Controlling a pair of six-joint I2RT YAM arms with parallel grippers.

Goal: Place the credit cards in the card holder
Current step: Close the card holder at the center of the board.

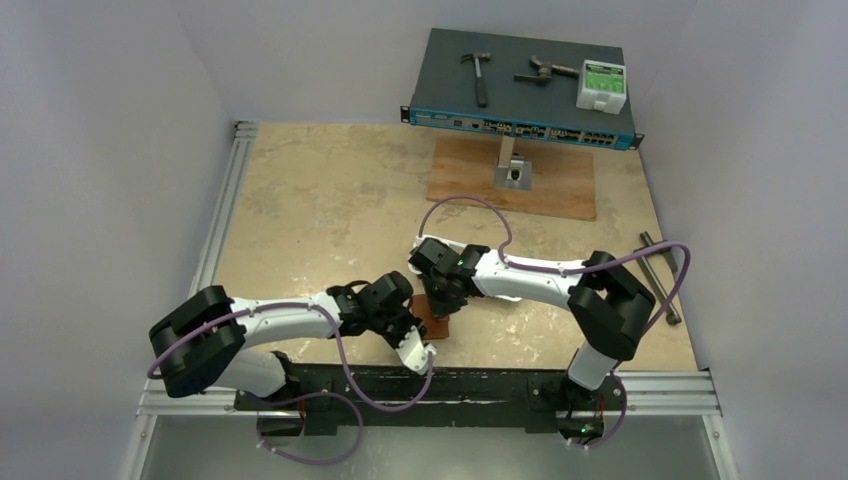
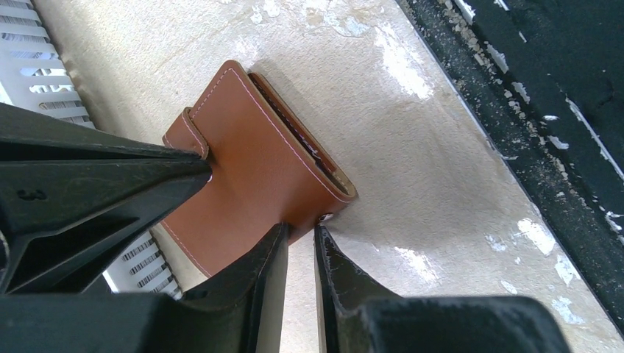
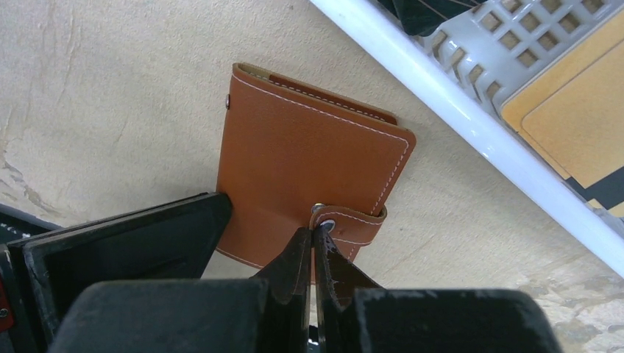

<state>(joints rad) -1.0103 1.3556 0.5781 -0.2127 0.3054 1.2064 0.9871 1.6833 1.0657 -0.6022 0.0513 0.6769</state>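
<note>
- Tan bench (image 1: 330,200) is carrying the shut card holder (image 3: 309,162).
- Clenched right gripper (image 3: 315,235) is touching its snap tab (image 3: 353,224).
- Left gripper (image 2: 302,232) is holding it near its corner, slightly open around its edge.
- Opening is the step now; unsnapping the tab is probably coming next.

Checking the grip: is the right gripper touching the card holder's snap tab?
Touching. The right wrist view shows the right gripper shut, tips against the card holder's snap tab, no gap between.

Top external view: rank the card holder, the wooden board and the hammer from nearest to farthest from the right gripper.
From the right gripper:
1. the card holder, directly at its fingertips, towards the near edge of the table.
2. the wooden board, farther back, right of centre.
3. the hammer, on the network switch at the far edge.
</note>
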